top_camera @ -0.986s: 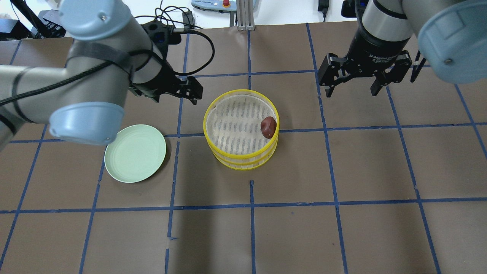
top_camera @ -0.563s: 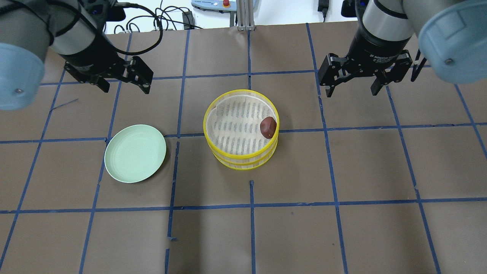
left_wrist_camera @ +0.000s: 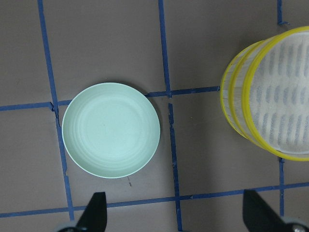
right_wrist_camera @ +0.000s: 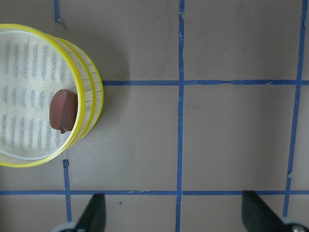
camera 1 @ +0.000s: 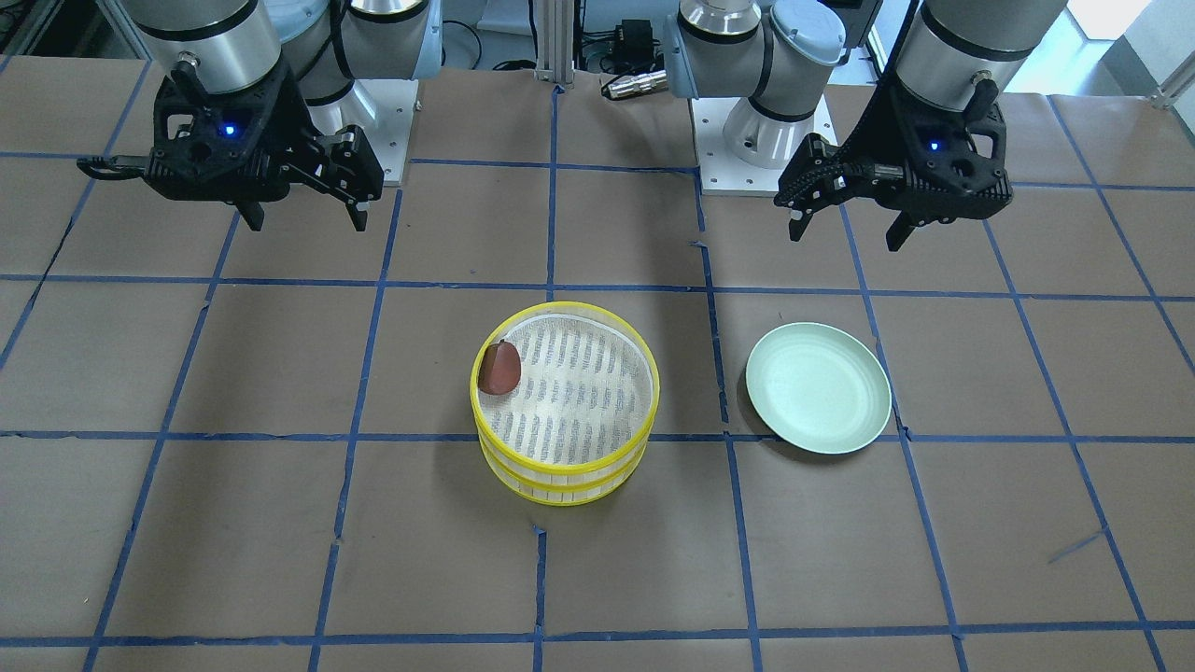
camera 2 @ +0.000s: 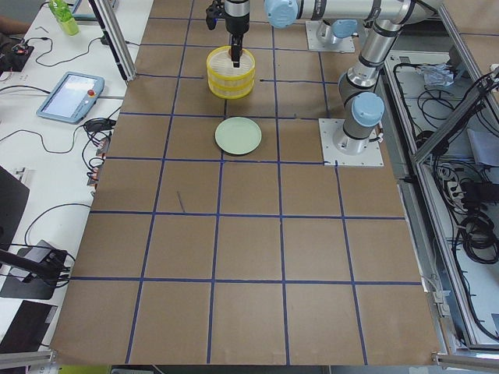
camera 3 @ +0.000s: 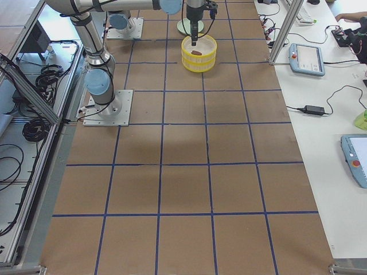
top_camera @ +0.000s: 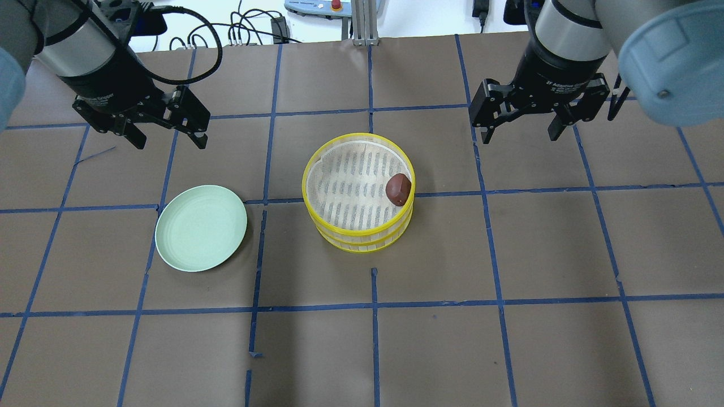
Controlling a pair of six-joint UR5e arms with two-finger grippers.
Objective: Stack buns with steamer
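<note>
Our left gripper hangs above the table. Its jaws are spread wide, with nothing between them and nothing touching them. Our right gripper hangs the same way on the other side, jaws wide apart and empty. In each wrist view we see the two fingertips at the lower corners, with bare brown paper and blue tape lines between them.

The steamer stands at the middle of the table, one yellow-rimmed tier set squarely on the other, and well apart from both grippers. The reddish-brown bun lies on the mesh floor of the upper tier, at the edge on our right gripper's side. It seems to lean against the wall there, though we cannot be sure that it touches. The upper tier hides the inside of the lower one.

A pale-green plate lies flat on the table on our left gripper's side of the steamer, near it but not touching.
</note>
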